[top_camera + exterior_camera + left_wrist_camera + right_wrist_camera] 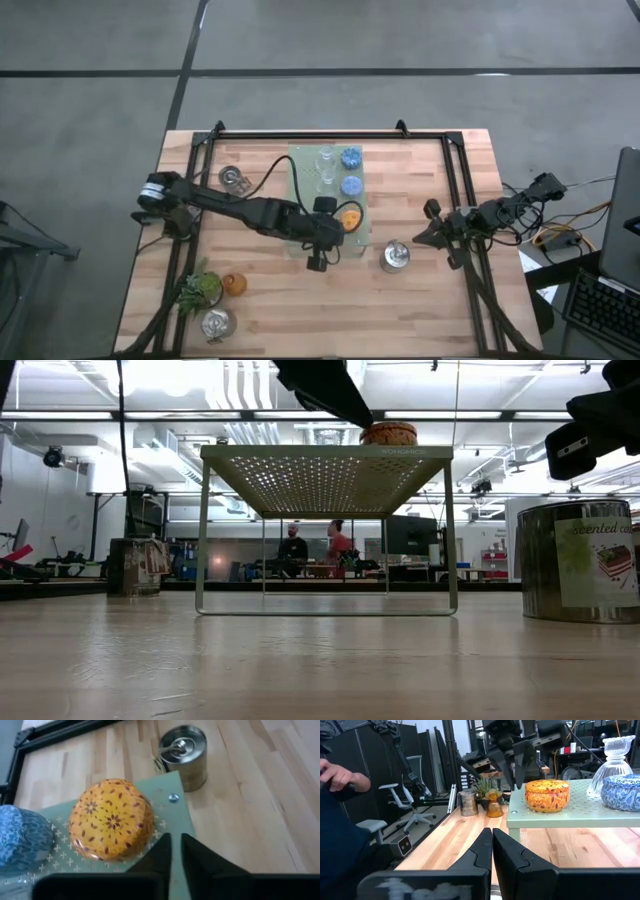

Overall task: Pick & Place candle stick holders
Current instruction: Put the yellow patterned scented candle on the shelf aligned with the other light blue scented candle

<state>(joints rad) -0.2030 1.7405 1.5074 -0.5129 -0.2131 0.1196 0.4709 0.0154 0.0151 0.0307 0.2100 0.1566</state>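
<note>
Both arms are dark, nearly black, built of slim jointed links. The left arm carries a light grey band at its base joint at about nine o'clock on the bench, and a thin black cable loops off its forearm. The right arm ends its links in blocky black housings. Each gripper, left gripper and right gripper, has two matte black wedge-shaped fingers tapering to narrow tips.
</note>
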